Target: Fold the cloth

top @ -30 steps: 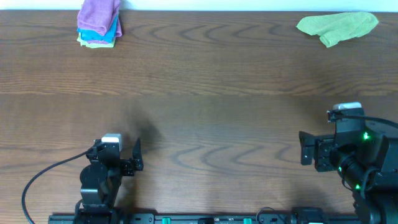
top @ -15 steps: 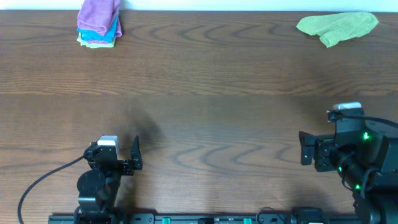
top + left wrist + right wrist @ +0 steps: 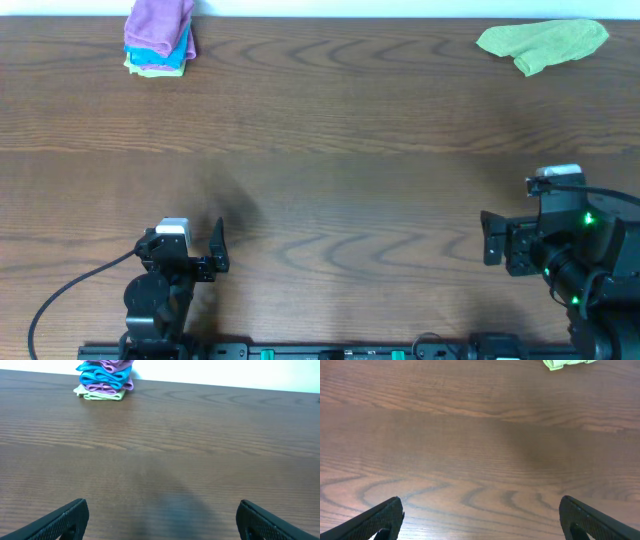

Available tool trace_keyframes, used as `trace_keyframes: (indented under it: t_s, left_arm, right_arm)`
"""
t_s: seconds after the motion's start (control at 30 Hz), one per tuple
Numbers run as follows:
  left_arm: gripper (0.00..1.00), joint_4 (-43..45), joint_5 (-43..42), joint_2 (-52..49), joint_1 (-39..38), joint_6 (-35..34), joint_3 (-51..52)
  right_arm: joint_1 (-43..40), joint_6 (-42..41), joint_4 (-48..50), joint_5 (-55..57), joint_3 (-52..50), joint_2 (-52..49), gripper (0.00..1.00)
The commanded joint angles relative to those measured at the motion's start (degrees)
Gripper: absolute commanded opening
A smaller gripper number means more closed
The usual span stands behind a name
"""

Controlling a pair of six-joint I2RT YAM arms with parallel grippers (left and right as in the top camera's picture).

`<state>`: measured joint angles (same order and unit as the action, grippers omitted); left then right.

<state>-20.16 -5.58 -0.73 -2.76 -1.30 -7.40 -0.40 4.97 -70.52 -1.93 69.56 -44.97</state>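
Green cloth (image 3: 545, 44) lies crumpled far right, unfolded; folded stack (image 3: 158, 38) far left. My left claw (image 3: 161, 512) and right claw (image 3: 481, 510) spread, empty.

No readable text, label, brand, number or sign anywhere in any of the views.

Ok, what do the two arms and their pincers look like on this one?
Both are black. The left arm has a white cap and a black cable looping off to its side. The right arm carries a white block and small green lights. The left pincer and right pincer each have dark, tapered fingers.
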Motion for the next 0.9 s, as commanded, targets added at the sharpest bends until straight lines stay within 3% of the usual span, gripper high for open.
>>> trace_keyframes:
  t_s: [0.0,0.5,0.87]
  left_arm:
    - [0.95,0.07,0.61,0.42,0.22,-0.15,1.36]
    - [0.95,0.07,0.63,0.42,0.22,-0.15,1.36]
    - [0.95,0.07,0.61,0.42,0.22,-0.15,1.36]
  right_arm:
    - [0.11,-0.63,0.0,-0.46,-0.04,0.22,0.99]
    - [0.11,-0.66,0.0,-0.46,-0.04,0.79,0.99]
    - [0.07,0.0,2.36,0.61,-6.6,18.38,0.99]
